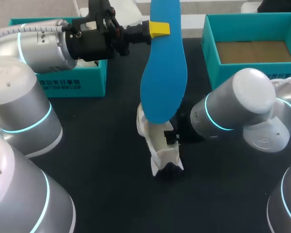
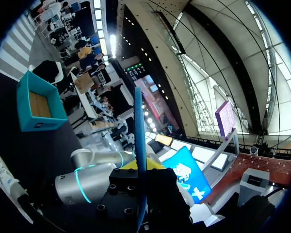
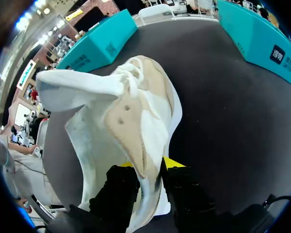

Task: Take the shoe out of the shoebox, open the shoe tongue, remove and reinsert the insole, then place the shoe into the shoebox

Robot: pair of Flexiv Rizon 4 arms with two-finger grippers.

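On the near part of the dark table [image 1: 97, 150], the white shoe [image 1: 161, 145] sits just ahead of my right arm [image 1: 242, 111]; the right claw [image 3: 148, 177] is pinching the shoe's side wall, one finger on each face of it, yellow tips just showing; a pale flap of the upper splays outward above the opening. Directly over the shoe, the blue insole [image 1: 162, 82] hangs upright, its lower end overlapping the shoe in the head view; I cannot tell whether the two touch. Higher up, my left claw [image 1: 159, 29] comes in from the left and is clamped on the insole's upper part; in the left wrist view the insole runs edge-on between the fingers. Farther back, the teal shoebox [image 1: 209, 53] stands open at the right, brown floor bare; a second teal box [image 1: 77, 80] sits far left, behind my left arm [image 1: 43, 46].
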